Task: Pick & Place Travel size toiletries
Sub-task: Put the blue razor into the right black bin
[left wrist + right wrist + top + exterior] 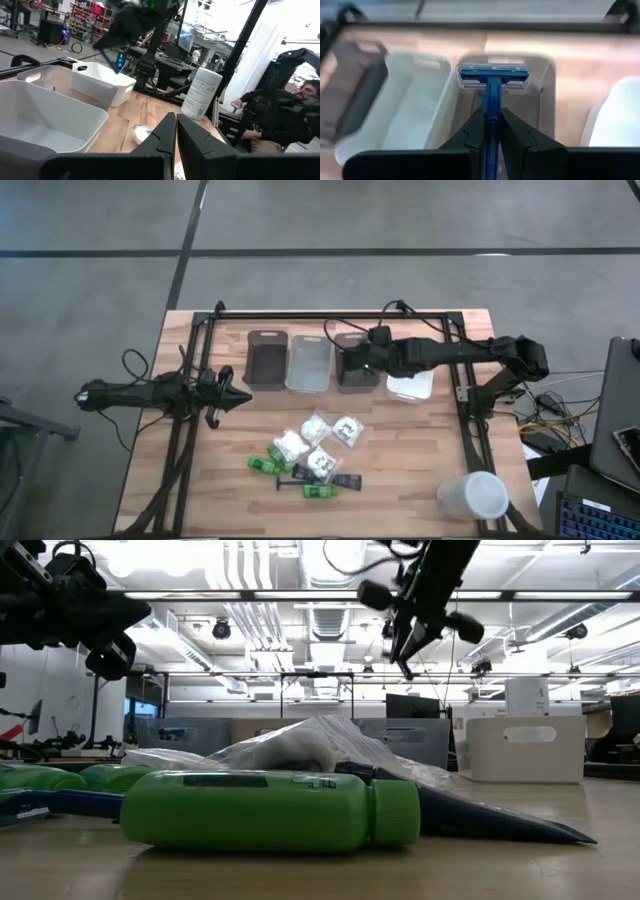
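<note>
My right gripper [492,117] is shut on a blue disposable razor and hangs over the grey bin [355,370], third in the row at the table's far side; the low view shows it high up [415,630]. The other toiletries lie in a pile [312,455] near the table's middle: green mini bottles [270,808], white clear-wrapped packets [345,430], a dark razor [288,483] and a small black tube [345,479]. My left gripper [240,395] is shut and waits left of the pile, touching nothing. My right gripper pinches the razor's blue handle [493,102] between its two fingers. The handle runs along the fingers, and the head [493,77] under its clear cover sticks out past the fingertips. The fingers slant downward from the table's right side. The razor is lifted clear above the grey bin.
The bin row holds a dark grey bin [267,360], a clear bin [309,365], the grey bin and a white bin [410,385]. A large white canister [472,495] stands near the right front corner. A person [280,110] sits beyond the table's right side.
</note>
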Motion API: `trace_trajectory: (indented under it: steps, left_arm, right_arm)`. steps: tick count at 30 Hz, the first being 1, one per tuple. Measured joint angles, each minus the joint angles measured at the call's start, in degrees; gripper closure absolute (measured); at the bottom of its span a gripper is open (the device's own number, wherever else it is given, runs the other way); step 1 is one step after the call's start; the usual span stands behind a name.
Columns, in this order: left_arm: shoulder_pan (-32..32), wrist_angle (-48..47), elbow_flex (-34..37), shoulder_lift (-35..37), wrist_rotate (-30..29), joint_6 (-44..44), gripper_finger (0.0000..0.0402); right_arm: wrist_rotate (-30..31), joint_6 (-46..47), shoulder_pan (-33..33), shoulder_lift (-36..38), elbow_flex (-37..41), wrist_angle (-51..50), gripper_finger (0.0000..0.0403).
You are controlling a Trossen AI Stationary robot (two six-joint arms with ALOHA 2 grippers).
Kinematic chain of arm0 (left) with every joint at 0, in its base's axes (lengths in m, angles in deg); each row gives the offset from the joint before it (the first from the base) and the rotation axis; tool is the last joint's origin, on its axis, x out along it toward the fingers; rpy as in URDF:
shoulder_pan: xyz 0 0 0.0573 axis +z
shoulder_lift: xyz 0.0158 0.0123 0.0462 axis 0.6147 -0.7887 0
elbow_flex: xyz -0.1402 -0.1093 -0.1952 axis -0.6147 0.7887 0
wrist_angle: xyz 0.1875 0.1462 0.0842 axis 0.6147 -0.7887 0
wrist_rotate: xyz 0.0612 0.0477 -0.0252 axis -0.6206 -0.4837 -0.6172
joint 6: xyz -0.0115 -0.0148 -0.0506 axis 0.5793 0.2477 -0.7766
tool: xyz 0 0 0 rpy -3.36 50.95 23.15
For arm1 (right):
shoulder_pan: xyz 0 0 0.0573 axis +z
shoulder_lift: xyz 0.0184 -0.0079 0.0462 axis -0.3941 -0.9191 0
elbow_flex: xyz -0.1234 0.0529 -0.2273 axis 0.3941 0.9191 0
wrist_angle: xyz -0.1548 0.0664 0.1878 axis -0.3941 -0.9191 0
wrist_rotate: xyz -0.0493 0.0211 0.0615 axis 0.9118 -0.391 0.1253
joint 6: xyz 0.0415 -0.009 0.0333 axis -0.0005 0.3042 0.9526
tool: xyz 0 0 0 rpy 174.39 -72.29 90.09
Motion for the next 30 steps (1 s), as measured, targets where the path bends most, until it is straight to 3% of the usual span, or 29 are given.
trace_trajectory:
  steps: [8,19,30]
  left_arm:
    - [0.0,0.02,0.0,0.0,0.0,-1.0,0.0383]
    - [0.0,0.09,0.0,0.0,-0.04,-1.0,0.0383]
    - [-0.01,0.11,0.0,0.0,-0.06,-1.0,0.0383]
  right_arm:
    - [-7.47,-3.07,-2.98,-6.99,0.19,1.95,0.0369]
    - [-7.89,-0.05,-3.37,-8.76,0.5,2.02,0.0368]
    - [-8.7,-2.04,-7.78,-8.85,1.45,2.14,0.0358]
